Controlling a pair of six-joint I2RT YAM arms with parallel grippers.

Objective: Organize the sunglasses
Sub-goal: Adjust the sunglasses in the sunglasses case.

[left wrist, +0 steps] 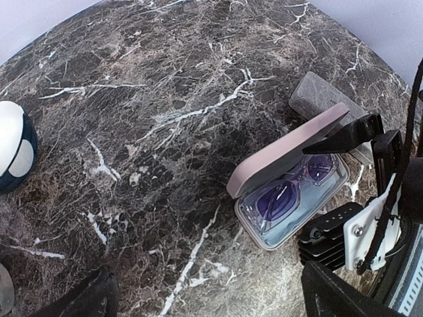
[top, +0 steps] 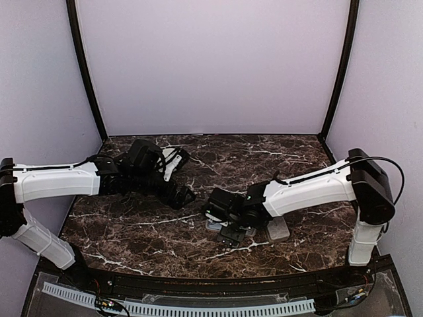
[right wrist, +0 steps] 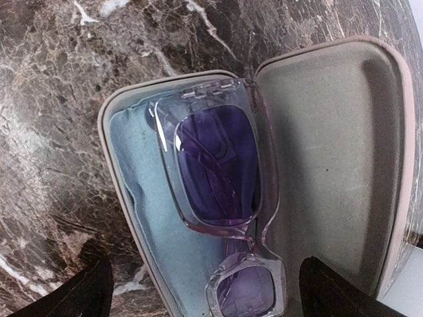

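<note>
One pair of sunglasses (right wrist: 218,165) with a translucent pinkish frame and purple lenses lies folded in an open pink case (right wrist: 330,132), on a light-blue cloth (right wrist: 142,178). The left wrist view shows the same sunglasses (left wrist: 284,198) under the raised lid of the case (left wrist: 284,155). My right gripper (right wrist: 208,297) hangs open right above the case, one finger on each side of it, holding nothing. My left gripper (left wrist: 211,304) is open over bare marble to the left of the case. From above, the right gripper (top: 228,228) hides most of the case, and the left gripper (top: 184,177) is farther back on the left.
A closed grey case (left wrist: 317,96) lies just to the right of the pink one, also visible as the grey case (top: 279,228) by the right arm. A white and dark rounded object (left wrist: 13,145) sits at the left edge. The dark marble table (top: 132,231) is enclosed by pale walls.
</note>
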